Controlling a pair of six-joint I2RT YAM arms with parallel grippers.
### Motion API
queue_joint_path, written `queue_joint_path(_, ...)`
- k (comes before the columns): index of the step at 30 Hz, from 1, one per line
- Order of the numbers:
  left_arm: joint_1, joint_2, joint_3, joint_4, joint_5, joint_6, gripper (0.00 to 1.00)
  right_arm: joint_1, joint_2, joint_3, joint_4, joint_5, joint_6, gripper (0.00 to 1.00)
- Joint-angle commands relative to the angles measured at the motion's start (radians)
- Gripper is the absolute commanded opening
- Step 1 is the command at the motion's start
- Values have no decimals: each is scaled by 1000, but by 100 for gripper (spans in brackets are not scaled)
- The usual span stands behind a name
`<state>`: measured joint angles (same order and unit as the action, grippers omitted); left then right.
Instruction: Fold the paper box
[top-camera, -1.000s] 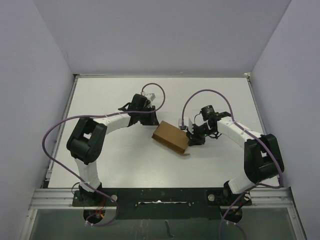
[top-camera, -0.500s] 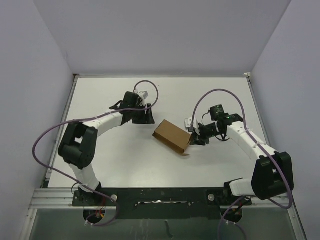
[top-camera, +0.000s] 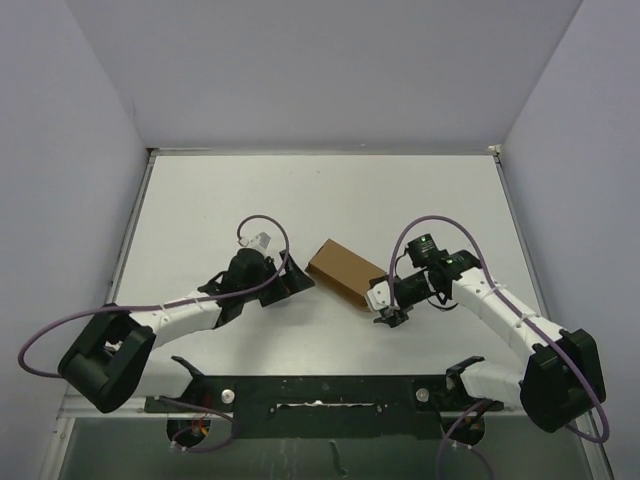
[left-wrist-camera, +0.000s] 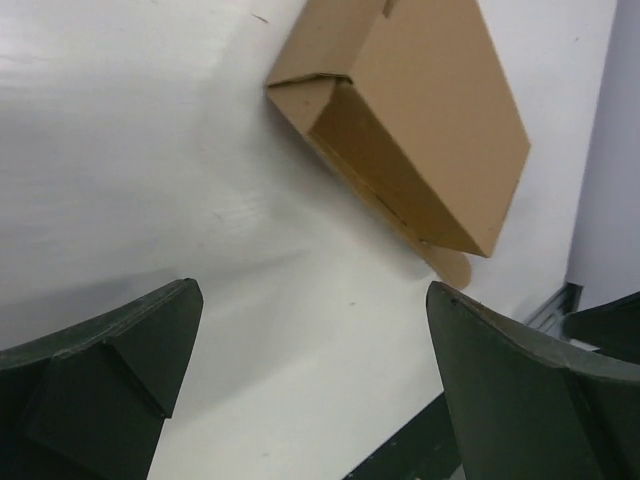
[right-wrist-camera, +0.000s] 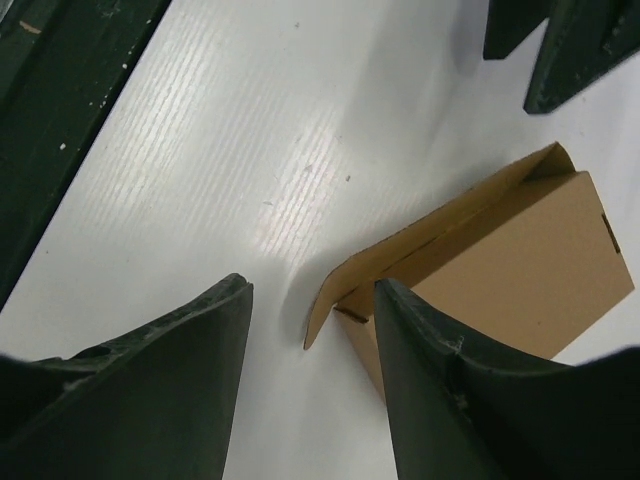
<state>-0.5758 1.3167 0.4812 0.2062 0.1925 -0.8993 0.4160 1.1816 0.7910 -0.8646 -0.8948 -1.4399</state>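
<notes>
Top external view, 1 paper box (top-camera: 345, 270) on 1 table (top-camera: 200, 200), left jaws wide, right jaws parted, both empty.

The left tool (top-camera: 296, 281) has been opened wide and pulled back toward the near edge of the counter (top-camera: 200, 200). The right tool (top-camera: 386, 306) has been opened and drawn off the paper box (top-camera: 346, 269).

White table (top-camera: 420, 190), pale walls (top-camera: 320, 70)
</notes>
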Motion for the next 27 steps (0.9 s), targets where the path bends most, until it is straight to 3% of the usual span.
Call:
queue_joint_path(1, -115, -37, 29, 146, -232, -269, 98, 31, 27, 0, -24, 29, -116, 50)
queue_joint_path(3, -161, -11, 33, 108, -334, -364, 98, 31, 33, -4, -28, 51, -125, 48)
queue_joint_path(14, -188, 156, 143, 95, -377, -499, 98, 25, 36, -10, -30, 63, -131, 47)
queue_joint_path(19, -190, 211, 212, -15, -403, -534, 92, 24, 46, -12, -27, 70, -134, 46)
queue_joint_path(27, -187, 280, 219, 1, -398, -559, 76, 27, 58, -15, -25, 75, -140, 46)
